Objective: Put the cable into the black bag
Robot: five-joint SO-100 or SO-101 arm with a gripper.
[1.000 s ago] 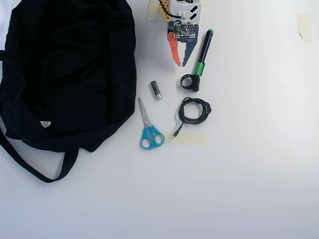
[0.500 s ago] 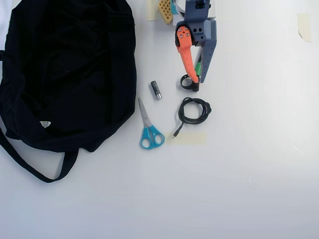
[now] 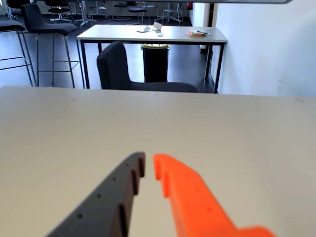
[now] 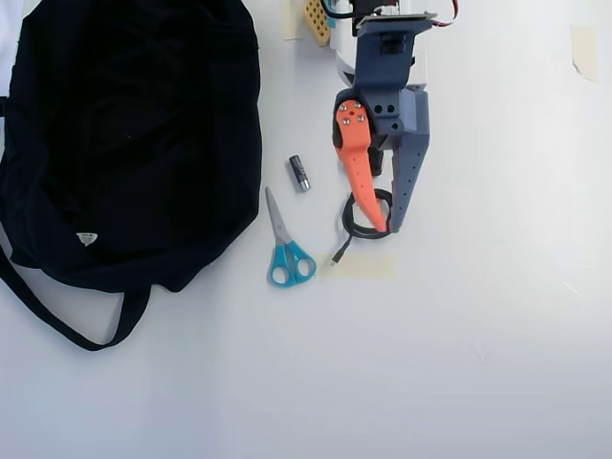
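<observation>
In the overhead view the black bag [image 4: 124,143] lies flat at the left of the white table. The black cable [image 4: 356,222] is a small coil near the middle, with one loose end trailing down-left. My gripper [image 4: 387,228] hovers over the coil, its orange finger [image 4: 359,172] and grey finger [image 4: 409,172] meeting at the tips above the coil's right side. In the wrist view the gripper [image 3: 149,165] points level across the bare table, the jaws almost together with nothing between them. Cable and bag are out of that view.
Blue-handled scissors [image 4: 287,251] and a small dark cylinder [image 4: 299,173] lie between bag and cable. A tape strip [image 4: 368,266] sits just below the coil. The wrist view shows a dark chair [image 3: 118,69] and another table [image 3: 153,33] beyond the table's far edge.
</observation>
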